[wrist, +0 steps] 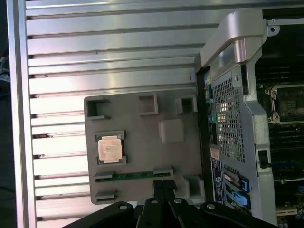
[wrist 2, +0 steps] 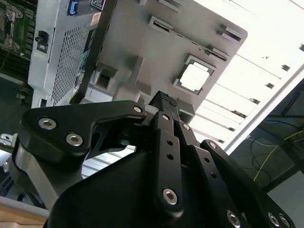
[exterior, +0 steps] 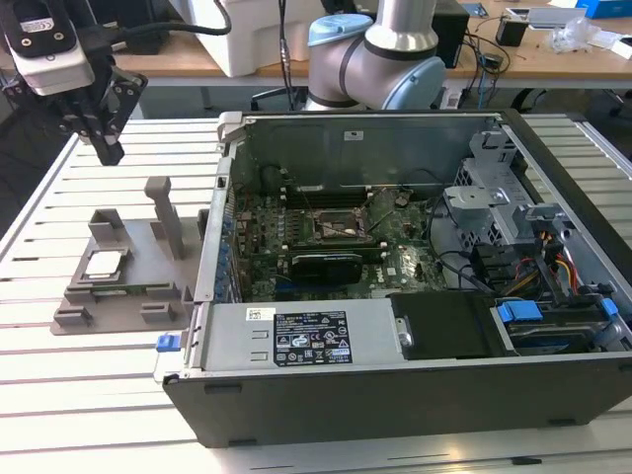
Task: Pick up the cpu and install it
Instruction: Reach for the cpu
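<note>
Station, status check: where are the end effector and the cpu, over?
End effector shut, empty, hanging clear above the grey tray. Cpu lying flat in the tray, not gripped. Tray posts stand beside it; the way down looks open.

My arm (exterior: 375, 54) stands at the far side; its gripper (exterior: 109, 150) hangs at the exterior view's far left, pointing down, fingers (wrist 2: 166, 123) pressed together, empty.

Jaws matte black, silver screw heads. Below jaws, cpu (exterior: 103, 263) – silvery-grey top, pale rim; in first wrist view cpu (wrist: 109, 148) tan-tinted. Tray (exterior: 118, 301) plain mid-grey. Bench (exterior: 99, 395) silver-white, ribbed with parallel slats. Case (exterior: 395, 415) dark grey, white label (exterior: 311, 346) – motherboard (exterior: 400, 265) green, clips (exterior: 518, 312) blue.
</note>
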`<control>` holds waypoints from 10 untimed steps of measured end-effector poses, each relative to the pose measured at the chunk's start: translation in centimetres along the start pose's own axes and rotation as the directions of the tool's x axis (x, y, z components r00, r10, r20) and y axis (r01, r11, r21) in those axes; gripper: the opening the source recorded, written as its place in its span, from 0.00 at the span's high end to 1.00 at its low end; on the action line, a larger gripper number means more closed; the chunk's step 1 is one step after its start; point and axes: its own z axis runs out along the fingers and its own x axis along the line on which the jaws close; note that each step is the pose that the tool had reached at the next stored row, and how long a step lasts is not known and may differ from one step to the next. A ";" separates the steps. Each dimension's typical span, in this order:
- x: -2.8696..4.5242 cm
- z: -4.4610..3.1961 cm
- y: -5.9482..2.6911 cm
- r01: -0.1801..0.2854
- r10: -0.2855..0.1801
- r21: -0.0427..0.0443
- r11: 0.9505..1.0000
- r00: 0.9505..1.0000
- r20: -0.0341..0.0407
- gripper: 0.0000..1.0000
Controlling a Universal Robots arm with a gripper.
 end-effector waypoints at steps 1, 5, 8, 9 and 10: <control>0.78 0.01 -0.06 0.000 0.000 0.000 1.000 1.000 0.000 0.89; 2.12 0.02 -0.16 0.000 0.000 0.000 1.000 1.000 0.000 0.89; 3.18 0.03 -0.24 0.000 0.000 0.000 1.000 1.000 0.000 0.89; 3.48 0.03 -0.26 0.000 0.000 0.000 1.000 1.000 0.000 0.89; 3.65 0.02 -0.28 0.000 0.000 0.000 1.000 1.000 0.000 0.89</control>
